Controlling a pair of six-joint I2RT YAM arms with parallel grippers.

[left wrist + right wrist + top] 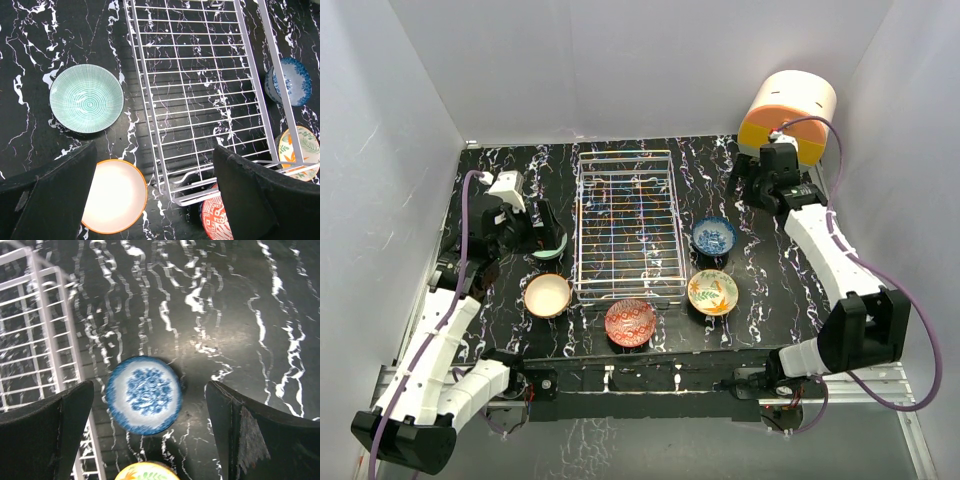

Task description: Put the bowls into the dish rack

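- R gripper (150, 385): jaws wide, holding nothing. In its wrist view the blue-white bowl (144, 395) lies btwn the fingers, a bit toward the 9 o'c one. Gripper is above it, not touching.
- L gripper (155, 147): jaws wide too, empty. It hangs outside the rack's 9 o'c side, w/ the mint bowl (86, 98) at 10 o'c and the cream-tan bowl (114, 196) at 7 o'c in its view.
- Table (780, 290): black marbled top, everything sits on it.
- Dish rack (582, 240): mid-table, long axis 12–6 o'c, nothing in it, so the task looks to be at its very start.
- Bowls: all upright on the table, ringed round the rack. In the top view: mint at 9 o'c, cream-tan at 8, red bowl (630, 322) at 6, leafy bowl (712, 292) at 4, blue-white approx. at 3, just beside the side wire.
- Step in hand, my read: R arm goes for the blue-white bowl first.
- To do it well: shift so one finger drops inside the rim and the other outside. A rim pinch looks safer than spanning the whole bowl.
- Glaze prob. slippery, so close firmly and lift straight up before travelling.
- Clear the raised side wire w/ margin and set down at the 12 o'c end to leave room for later bowls.
- L arm should take the 9 o'c-side bowls, w/ only one arm over the rack at a time.
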